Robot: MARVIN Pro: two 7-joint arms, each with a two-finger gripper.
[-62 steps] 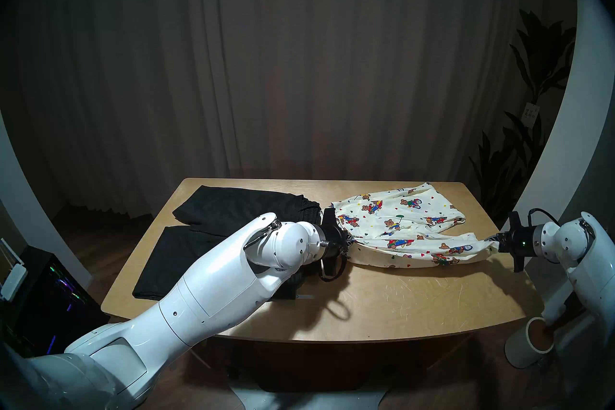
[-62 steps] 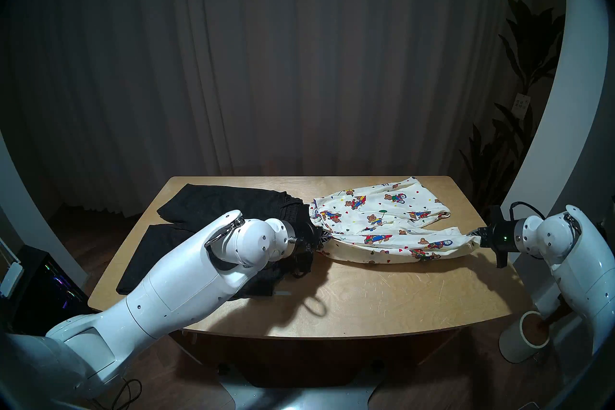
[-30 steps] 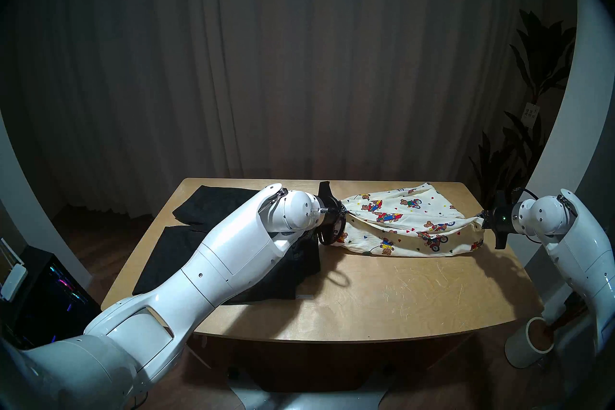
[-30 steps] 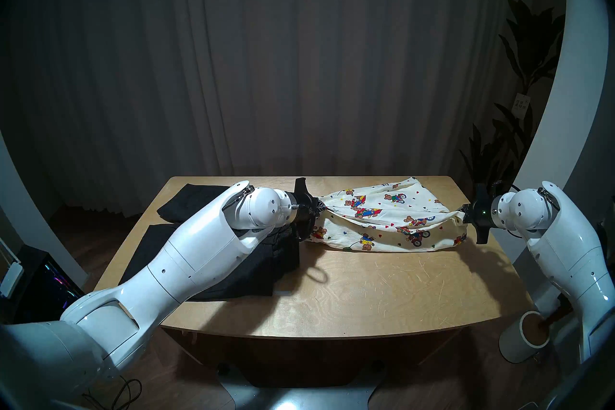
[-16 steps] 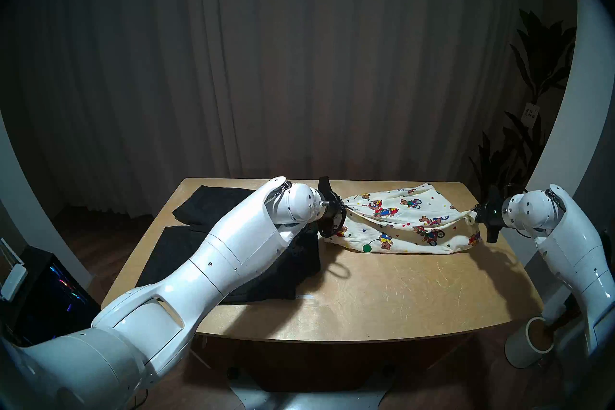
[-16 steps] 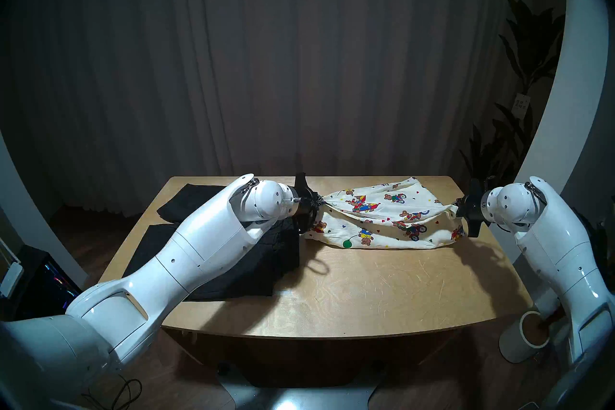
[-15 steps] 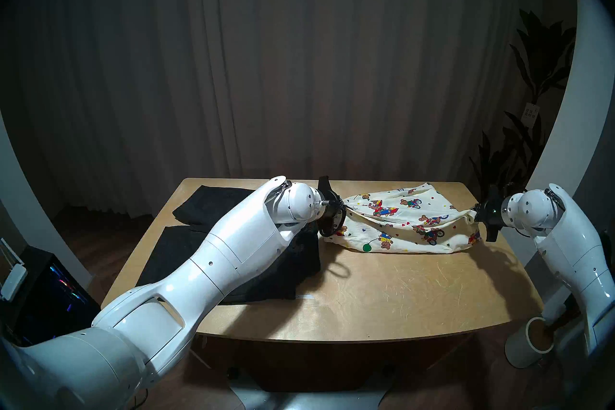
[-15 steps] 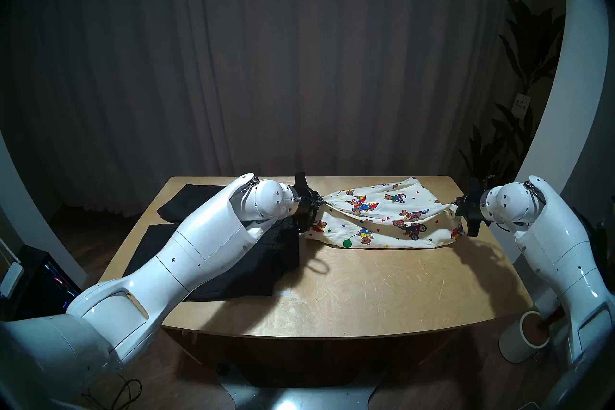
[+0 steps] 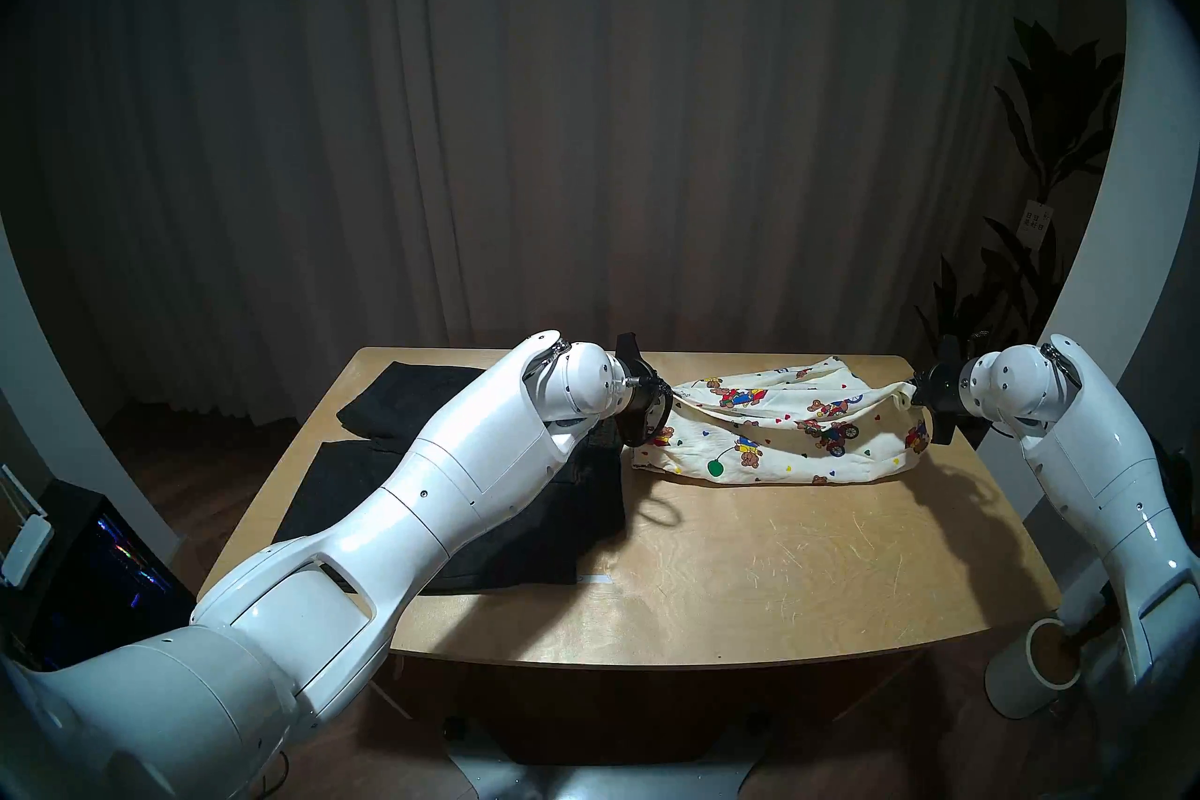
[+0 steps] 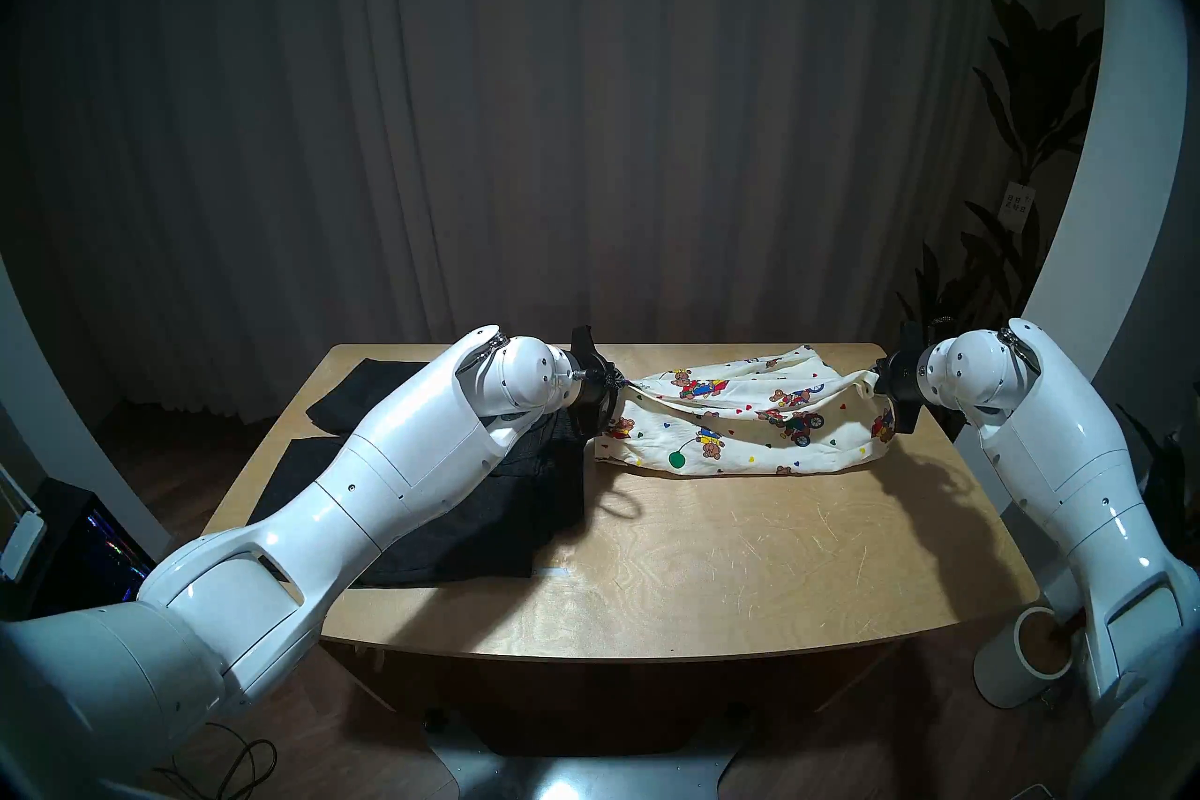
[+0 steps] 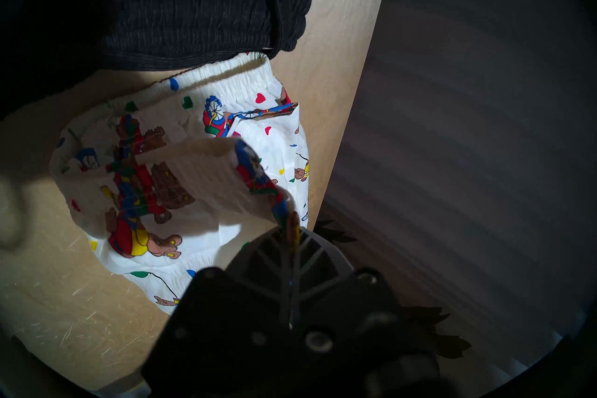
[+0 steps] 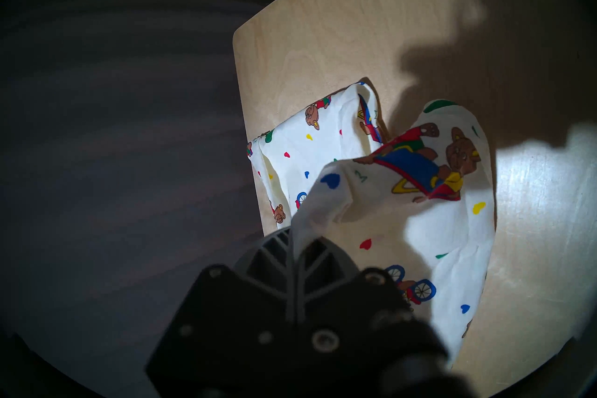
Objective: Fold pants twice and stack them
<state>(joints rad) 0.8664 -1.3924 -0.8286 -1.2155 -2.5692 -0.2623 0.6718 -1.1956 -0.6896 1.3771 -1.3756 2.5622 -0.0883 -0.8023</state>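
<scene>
The cream teddy-bear pants (image 9: 779,435) (image 10: 747,422) lie across the far right half of the table, their near edge lifted and carried over the far half. My left gripper (image 9: 669,389) (image 10: 623,383) (image 11: 289,235) is shut on the left end of that lifted edge. On the right end my right gripper (image 9: 914,389) (image 10: 876,380) (image 12: 295,237) is shut as well. Both wrist views show cream cloth (image 11: 200,194) (image 12: 403,194) pinched between the closed fingers. The black pants (image 9: 402,480) (image 10: 467,526) (image 11: 161,0) lie spread on the table's left half, partly hidden under my left arm.
The wooden table (image 9: 779,571) has its far edge just behind the cream pants. A white cylinder (image 9: 1032,675) stands on the floor at the right, a dark computer case (image 9: 91,571) at the left, a plant (image 9: 1013,260) at the back right.
Both grippers, still shut on the cream pants' near edge, have risen and moved toward the table's far side, folding the near half over the far half.
</scene>
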